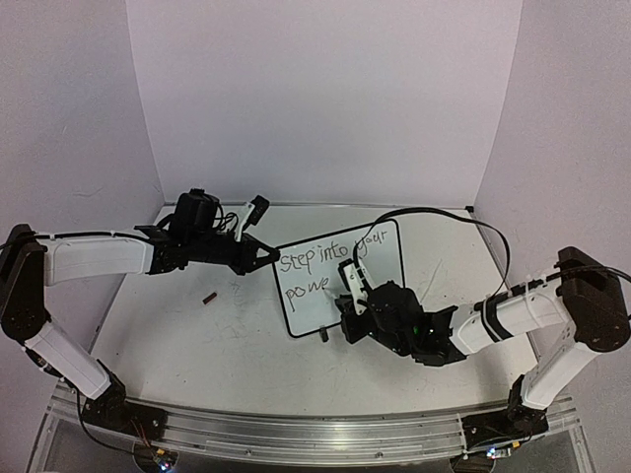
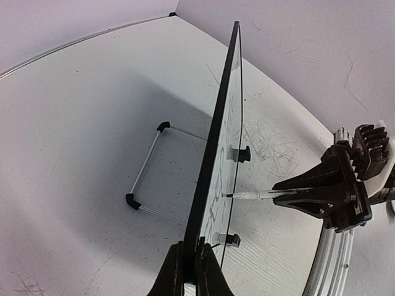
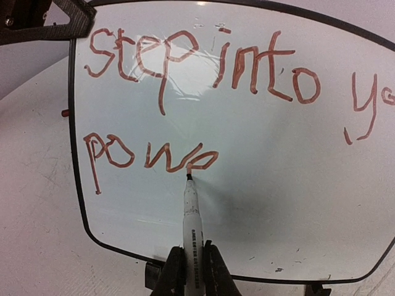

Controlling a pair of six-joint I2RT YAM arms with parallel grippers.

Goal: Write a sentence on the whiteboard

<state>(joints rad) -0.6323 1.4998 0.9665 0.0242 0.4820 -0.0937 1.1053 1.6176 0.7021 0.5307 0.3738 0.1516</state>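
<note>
room to the right of the marker tip is what the coming stroke turns on. the small rectangular whiteboard [image 1: 380, 271], white with a thin black frame and rounded corners, stands close to upright in the middle of the scuffed white desk [image 1: 197, 335], its written face turned toward the near right. the left jaws [image 2: 196, 246] are clenched on the frame at the board's left edge, so the left arm [image 1: 99, 258] looks to be steadying it rather than writing. the right jaws [image 3: 192, 250] are clenched around a slim white marker [image 3: 190, 216] with a dark tip; its long axis runs from the jaws straight at the board face, roughly square to it, and the tip appears to touch the surface just under the last letter written. the handwritten sentence [image 3: 162, 74] reads "step into your" on the top line and "powe" on the second, so by my reading one letter and perhaps a full stop are not yet down. blank board lies to the right of the tip along that second line, with plenty of it before the right frame, and the right arm [image 1: 513, 320] is the nearer one. the next stroke likely calls for a short slide rightward with the tip pressed lightly, while the left grip takes the push.
</note>
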